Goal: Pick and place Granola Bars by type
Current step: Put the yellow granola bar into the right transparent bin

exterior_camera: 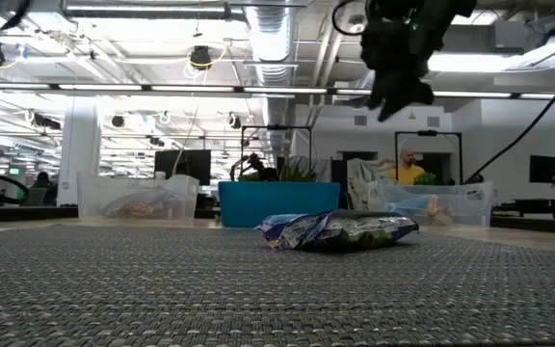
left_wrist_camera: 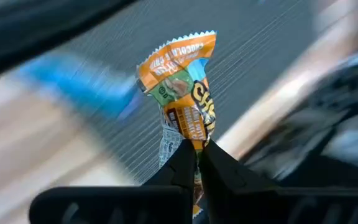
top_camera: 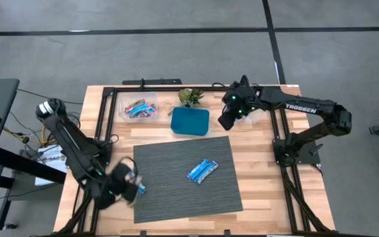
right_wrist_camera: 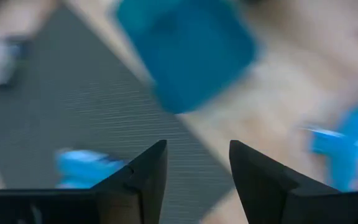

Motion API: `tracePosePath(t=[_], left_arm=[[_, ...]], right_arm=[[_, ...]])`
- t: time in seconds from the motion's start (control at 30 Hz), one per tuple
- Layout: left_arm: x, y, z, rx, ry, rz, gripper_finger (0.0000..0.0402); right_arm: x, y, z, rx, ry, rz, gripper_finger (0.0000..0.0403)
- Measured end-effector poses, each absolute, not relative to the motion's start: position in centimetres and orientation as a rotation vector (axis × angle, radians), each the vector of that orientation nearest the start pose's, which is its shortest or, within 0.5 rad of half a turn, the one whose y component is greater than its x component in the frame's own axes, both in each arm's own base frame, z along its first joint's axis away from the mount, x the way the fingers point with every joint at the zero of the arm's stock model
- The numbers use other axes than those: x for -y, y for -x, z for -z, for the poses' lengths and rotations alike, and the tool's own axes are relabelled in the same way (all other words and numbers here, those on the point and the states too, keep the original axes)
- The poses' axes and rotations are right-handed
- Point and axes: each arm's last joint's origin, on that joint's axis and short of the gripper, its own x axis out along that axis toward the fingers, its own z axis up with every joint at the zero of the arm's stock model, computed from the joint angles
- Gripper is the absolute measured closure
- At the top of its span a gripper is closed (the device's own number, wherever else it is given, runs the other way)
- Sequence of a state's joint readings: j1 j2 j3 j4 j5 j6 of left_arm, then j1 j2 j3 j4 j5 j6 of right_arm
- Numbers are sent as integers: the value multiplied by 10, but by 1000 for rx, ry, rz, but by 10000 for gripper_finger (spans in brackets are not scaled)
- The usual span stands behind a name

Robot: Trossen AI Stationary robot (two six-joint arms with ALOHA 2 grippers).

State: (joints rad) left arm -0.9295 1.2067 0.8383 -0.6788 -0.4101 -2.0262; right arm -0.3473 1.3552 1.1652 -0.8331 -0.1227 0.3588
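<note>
High view: gray mat (top_camera: 176, 191) apparently covers wooden table (top_camera: 255, 171).

Evenly and brightly lit from overhead, with ceiling lamps (exterior_camera: 200, 58) glaring white in the low view above the mat (exterior_camera: 258, 289). Only soft, faint shadows on the desk (top_camera: 255, 164) around the mat. Heavy motion blur in both wrist views: sharp on the orange-wrapped bar (left_wrist_camera: 182, 93), smeared streaks behind it; blue dish (right_wrist_camera: 185, 50) reduced to a soft blob. Left gripper (top_camera: 133, 187) blurred from above too.
</note>
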Motion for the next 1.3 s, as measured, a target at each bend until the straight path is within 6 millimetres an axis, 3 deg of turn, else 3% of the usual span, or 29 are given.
tracePosePath(t=[0.17,0.37,0.7,0.93,1.2,1.3], left_arm=[[135,-143,-274,-447,1198,-463,399],[87,-152,-300,-236,1084,-522,401],[26,-196,-344,72,898,-412,401],[-2,-236,-344,127,893,-219,401],[-14,-277,-332,129,907,-66,401],[-16,-290,-336,115,901,-27,401]], right_arm=[[74,-270,-304,-792,-648,100,241],[61,-292,-332,-509,-723,-155,242],[47,-299,-342,-426,-718,-232,244],[44,-302,-350,-348,-682,-267,246],[46,-302,-350,-336,-678,-236,246],[46,-302,-350,-336,-678,-237,246]])
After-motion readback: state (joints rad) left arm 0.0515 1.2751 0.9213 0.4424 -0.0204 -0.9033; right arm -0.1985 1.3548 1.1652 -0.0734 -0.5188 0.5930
